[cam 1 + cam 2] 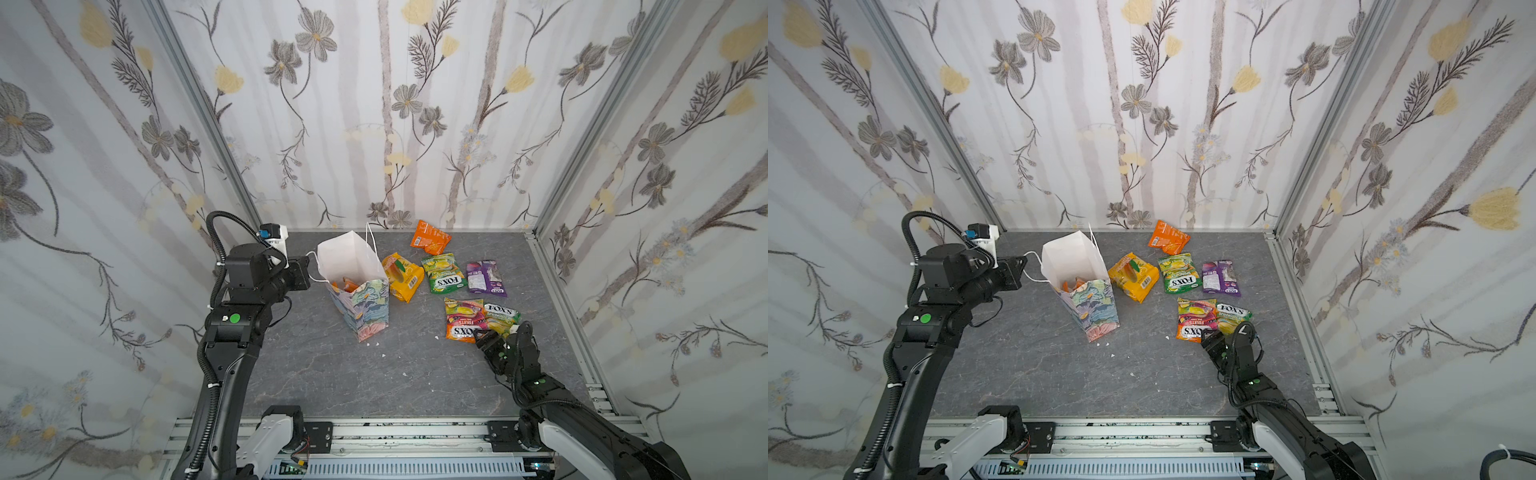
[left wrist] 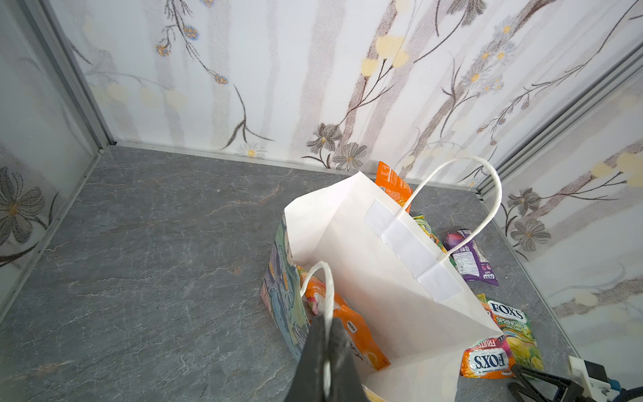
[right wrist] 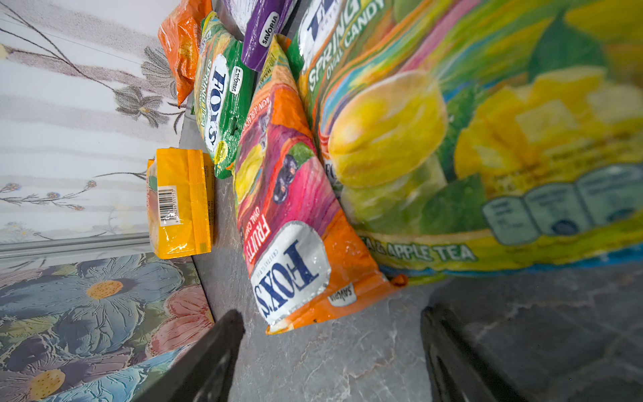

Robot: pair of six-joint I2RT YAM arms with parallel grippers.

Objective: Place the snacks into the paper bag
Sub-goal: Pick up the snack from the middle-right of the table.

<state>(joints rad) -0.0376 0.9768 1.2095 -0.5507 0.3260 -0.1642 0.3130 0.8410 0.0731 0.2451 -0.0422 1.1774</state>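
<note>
**Work surface.** The tabletop (image 1: pixel 332 374) is a flat grey slab with pale marble-like veining. A few small white specks (image 1: pixel 382 356) lie on it near the base of the bag. An aluminium rail (image 1: pixel 395 432) runs along the near edge and carries both arm bases.

**Enclosure.** Wall panels (image 1: pixel 374 104) close the left, far and right sides. They are covered in white wallpaper printed with grey and yellow flowers. An aluminium post (image 1: pixel 202 104) rises from each far corner.

**Paper bag.** The paper bag (image 1: pixel 361 309) stands upright on the tabletop, left of centre, with its mouth open. It is white inside, with pastel flowers outside. Orange packets (image 2: pixel 348 327) lie at its bottom.

**Left fingers.** The left fingers (image 2: pixel 309 362) are pressed together on the white cord handle (image 2: pixel 327 285) at the left side of the bag mouth.

**Snacks on the tabletop.** All lie right of the bag:
- The yellow packet (image 1: pixel 403 277) is just beside the bag.
- The orange packet (image 1: pixel 430 237) is farthest back, close to the far wall.
- The green FOX'S packet (image 1: pixel 442 274) lies between the yellow packet and the purple packet (image 1: pixel 485 278).
- The FOX'S Fruits packet (image 1: pixel 463 320) and the FOX'S Spring Tea packet (image 1: pixel 500 318) lie side by side, touching, nearer than the rest.

**Right fingers.** The right fingers (image 3: pixel 215 355) are spread wide and grip nothing. Their tips are low over the tabletop, at the near edge of the Fruits and Spring Tea packets.
</note>
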